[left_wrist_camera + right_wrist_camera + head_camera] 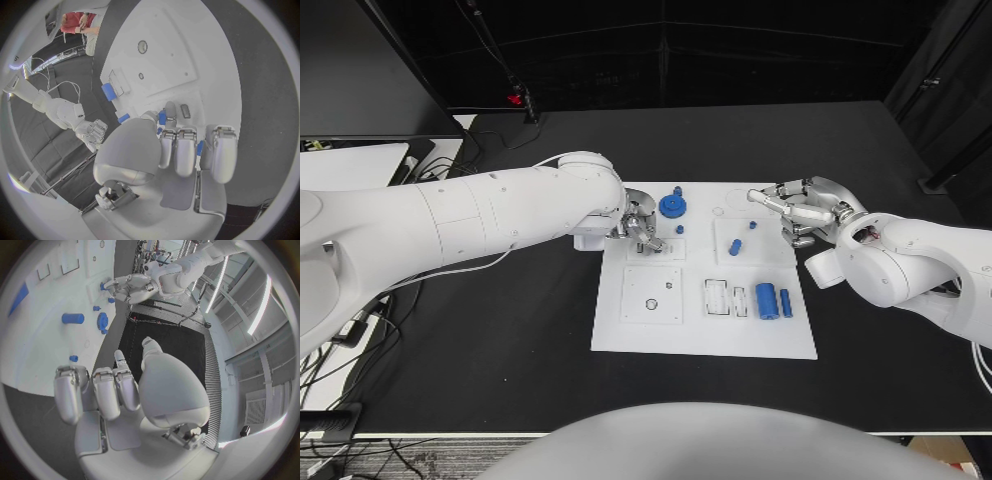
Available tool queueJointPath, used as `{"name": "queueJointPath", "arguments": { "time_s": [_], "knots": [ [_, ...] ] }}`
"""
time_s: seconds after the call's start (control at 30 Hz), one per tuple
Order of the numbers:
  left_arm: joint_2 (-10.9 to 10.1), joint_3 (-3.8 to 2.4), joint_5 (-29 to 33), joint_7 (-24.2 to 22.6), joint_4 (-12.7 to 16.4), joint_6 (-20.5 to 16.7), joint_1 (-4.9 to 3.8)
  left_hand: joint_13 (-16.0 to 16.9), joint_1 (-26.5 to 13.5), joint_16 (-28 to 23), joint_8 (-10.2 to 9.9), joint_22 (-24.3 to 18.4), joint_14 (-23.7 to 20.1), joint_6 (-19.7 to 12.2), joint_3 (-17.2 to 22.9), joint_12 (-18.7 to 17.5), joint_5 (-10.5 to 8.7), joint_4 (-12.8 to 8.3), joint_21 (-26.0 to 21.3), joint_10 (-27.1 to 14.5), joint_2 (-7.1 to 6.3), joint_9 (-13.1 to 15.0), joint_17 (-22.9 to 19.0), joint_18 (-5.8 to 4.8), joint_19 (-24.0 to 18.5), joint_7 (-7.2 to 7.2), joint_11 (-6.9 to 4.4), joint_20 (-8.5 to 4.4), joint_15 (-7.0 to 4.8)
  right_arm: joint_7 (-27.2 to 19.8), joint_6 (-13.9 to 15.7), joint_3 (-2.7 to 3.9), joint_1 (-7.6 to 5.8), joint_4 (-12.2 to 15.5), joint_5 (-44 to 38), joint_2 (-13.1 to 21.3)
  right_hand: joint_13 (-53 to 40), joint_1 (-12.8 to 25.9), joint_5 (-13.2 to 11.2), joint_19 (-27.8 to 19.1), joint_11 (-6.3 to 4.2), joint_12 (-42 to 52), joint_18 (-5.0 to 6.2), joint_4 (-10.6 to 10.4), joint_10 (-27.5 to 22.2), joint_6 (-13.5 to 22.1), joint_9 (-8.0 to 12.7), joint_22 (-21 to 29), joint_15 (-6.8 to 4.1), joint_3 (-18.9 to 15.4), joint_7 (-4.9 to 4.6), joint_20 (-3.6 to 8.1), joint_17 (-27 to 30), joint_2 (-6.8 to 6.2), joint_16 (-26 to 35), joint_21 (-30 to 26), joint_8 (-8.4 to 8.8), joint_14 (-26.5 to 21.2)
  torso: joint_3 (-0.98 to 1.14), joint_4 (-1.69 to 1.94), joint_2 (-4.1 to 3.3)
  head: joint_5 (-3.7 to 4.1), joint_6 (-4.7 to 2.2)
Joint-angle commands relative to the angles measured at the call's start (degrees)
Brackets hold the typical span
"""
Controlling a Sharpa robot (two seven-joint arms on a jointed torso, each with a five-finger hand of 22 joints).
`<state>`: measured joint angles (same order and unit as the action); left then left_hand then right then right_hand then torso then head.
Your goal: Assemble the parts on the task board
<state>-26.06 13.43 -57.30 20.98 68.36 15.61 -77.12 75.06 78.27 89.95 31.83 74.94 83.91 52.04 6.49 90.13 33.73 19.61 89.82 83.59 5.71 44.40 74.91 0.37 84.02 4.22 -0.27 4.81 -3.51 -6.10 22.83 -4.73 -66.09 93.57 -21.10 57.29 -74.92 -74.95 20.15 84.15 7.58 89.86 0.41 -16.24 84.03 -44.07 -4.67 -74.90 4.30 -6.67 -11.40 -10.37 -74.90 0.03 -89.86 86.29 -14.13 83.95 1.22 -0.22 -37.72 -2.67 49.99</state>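
The white task board (704,330) lies mid-table. My left hand (640,226) is over its far left part, beside the blue gear (674,207). Its thumb and a finger pinch a small blue peg (162,118), also seen at the fingertips (682,229). My right hand (799,210) hovers at the board's far right edge, fingers loosely bent, holding nothing (119,390). On the board lie a short blue piece (734,246), a tiny blue peg (753,226), a blue cylinder (766,300) and a thin blue bar (786,303).
The board carries raised white square fixtures (653,295) and slotted holders (726,298). Black table (488,350) surrounds it, with free room in front and at both sides. Cables hang off the table's left edge (387,300).
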Motion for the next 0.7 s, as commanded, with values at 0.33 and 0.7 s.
{"name": "queueJointPath", "arguments": {
  "time_s": [0.33, 0.7],
  "knots": [
    [0.0, 0.12, -0.1, 1.0, -0.2, 2.3, 0.14, 14.9, 3.7, 0.0, -0.2, 15.1, 6.1, 1.7, 3.1, -0.1, 0.32, -2.8, 0.2, 6.4, 3.28, 0.1, 15.1, -0.37, 6.0, -1.94, -0.76, 0.34, -0.30, -0.3, -0.4, 0.02, -0.06, 0.2, -0.1, 0.0, -15.1, 0.0, 0.2, 2.0, 0.40, 0.1, 0.94, 0.0, 6.0, 0.4, -0.1, -13.3, 0.31, -0.4, -0.74, -0.43, -15.1, 0.72, -0.1, -0.4, -0.36, 6.1, 0.02, 0.01, 0.01, 0.04, 0.01],
    [0.1, 0.12, -0.1, 1.0, -0.3, 1.9, 0.16, 14.9, -0.3, 0.0, -1.0, 15.1, 6.1, 1.9, 3.0, -0.1, -2.49, -2.6, 0.2, 6.4, 3.67, 0.3, 15.1, -0.37, 6.0, -1.48, -0.37, 0.45, -0.02, -0.2, -0.4, 0.02, -0.06, 0.2, -0.1, -0.1, -15.1, 0.0, 0.2, 2.0, 0.40, 0.1, 0.94, 0.0, 6.0, 0.4, -0.1, -13.3, 0.31, -0.4, -0.74, -0.43, -15.1, 0.72, -0.1, -0.4, -0.36, 6.1, 0.01, -0.02, -0.01, 0.01, 0.01]
  ]
}}
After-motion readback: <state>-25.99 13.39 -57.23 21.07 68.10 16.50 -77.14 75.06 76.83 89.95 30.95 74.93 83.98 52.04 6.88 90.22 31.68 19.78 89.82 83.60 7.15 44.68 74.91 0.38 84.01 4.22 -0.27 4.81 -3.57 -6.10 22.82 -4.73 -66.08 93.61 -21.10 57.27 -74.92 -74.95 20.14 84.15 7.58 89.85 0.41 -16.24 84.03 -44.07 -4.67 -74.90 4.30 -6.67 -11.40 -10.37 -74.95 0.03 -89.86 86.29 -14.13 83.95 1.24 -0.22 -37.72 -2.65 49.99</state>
